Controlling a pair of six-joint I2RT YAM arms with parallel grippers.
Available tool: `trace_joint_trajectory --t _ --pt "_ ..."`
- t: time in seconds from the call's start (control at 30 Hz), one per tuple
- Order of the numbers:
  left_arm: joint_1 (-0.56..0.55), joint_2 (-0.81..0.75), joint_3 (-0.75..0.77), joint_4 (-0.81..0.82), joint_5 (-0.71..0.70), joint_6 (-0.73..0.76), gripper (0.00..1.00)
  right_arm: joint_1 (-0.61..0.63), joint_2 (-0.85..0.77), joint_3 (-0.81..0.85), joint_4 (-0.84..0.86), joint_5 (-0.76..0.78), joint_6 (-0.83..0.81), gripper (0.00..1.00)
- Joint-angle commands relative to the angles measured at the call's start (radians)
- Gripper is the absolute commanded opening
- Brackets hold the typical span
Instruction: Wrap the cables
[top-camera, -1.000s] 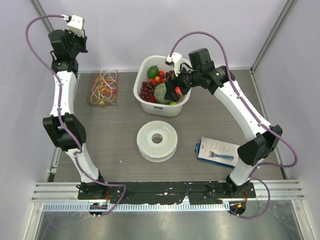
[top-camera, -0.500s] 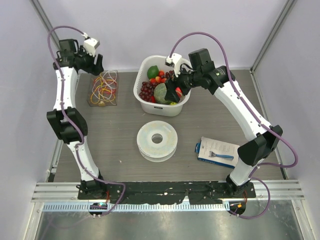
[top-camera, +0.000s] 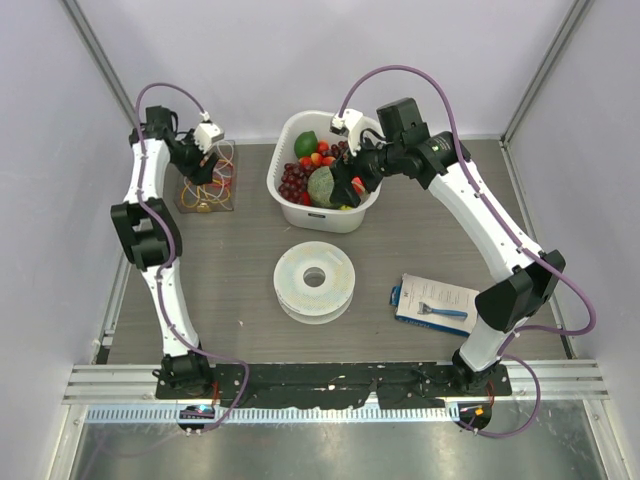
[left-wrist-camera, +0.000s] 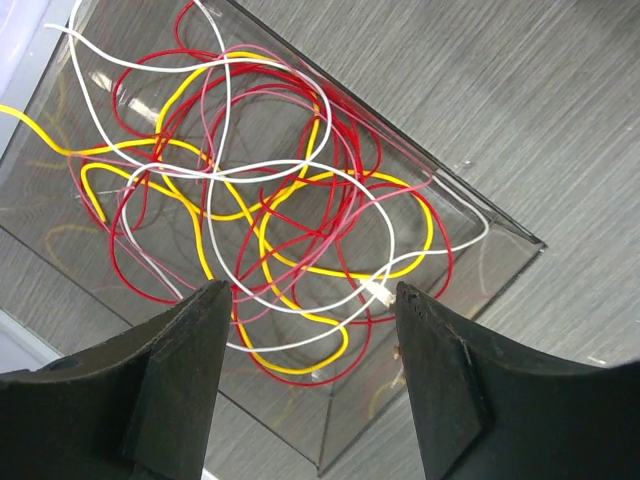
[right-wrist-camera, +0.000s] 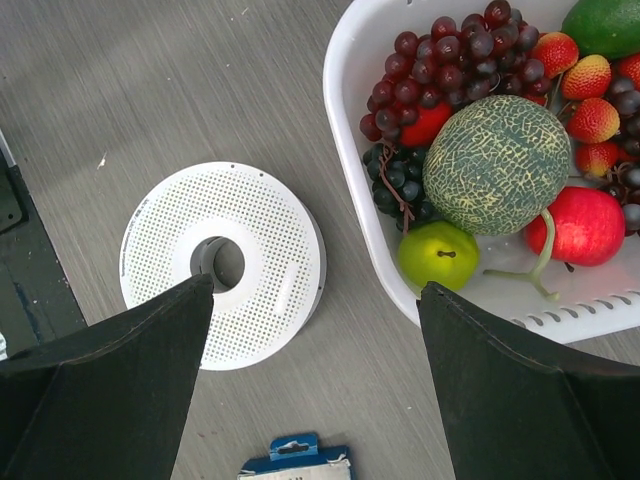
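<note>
Cables (left-wrist-camera: 270, 210) lie tangled in the clear tray (left-wrist-camera: 450, 185) by the far-left corner. I see my left gripper (left-wrist-camera: 310, 295) spread wide just above them, and my right gripper (right-wrist-camera: 315, 288) likewise spread near the far edge.

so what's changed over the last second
The left arm swung in from the far left corner, rightward and nearer, over the clear box. The left hand now hovers open above the cables, holding nothing. The right hand stayed open by the fruit basket. The spool, the blue packet and the box did not move.
</note>
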Motion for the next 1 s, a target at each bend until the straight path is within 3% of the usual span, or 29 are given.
trace_joint_trajectory --t 0.0,0.27,0.47,0.53,0.6,0.7,0.83,0.97 --pt "-0.005 0.036 0.047 0.065 -0.015 0.06 0.69 0.0 0.003 0.021 -0.01 -0.015 -0.007 0.88" --pt "-0.017 0.087 0.04 0.17 -0.037 0.025 0.67 0.0 0.03 0.054 -0.041 0.0 -0.018 0.89" --pt "-0.019 0.107 0.027 0.298 -0.053 -0.064 0.57 0.0 0.031 0.049 -0.052 0.002 -0.019 0.88" --pt "-0.019 0.107 0.02 0.328 -0.057 -0.09 0.49 0.0 0.031 0.046 -0.052 0.002 -0.016 0.88" --pt "-0.019 0.104 0.014 0.327 -0.035 -0.092 0.35 0.0 0.026 0.046 -0.05 0.005 -0.016 0.88" --pt "-0.017 0.092 0.004 0.332 -0.004 -0.118 0.03 0.0 0.022 0.046 -0.052 0.014 -0.018 0.89" --pt "-0.011 0.036 -0.022 0.342 0.02 -0.177 0.0 0.0 0.016 0.051 -0.052 0.019 -0.022 0.89" --pt "0.012 -0.063 -0.032 0.382 0.029 -0.337 0.0 0.0 0.007 0.051 -0.052 0.017 -0.021 0.88"
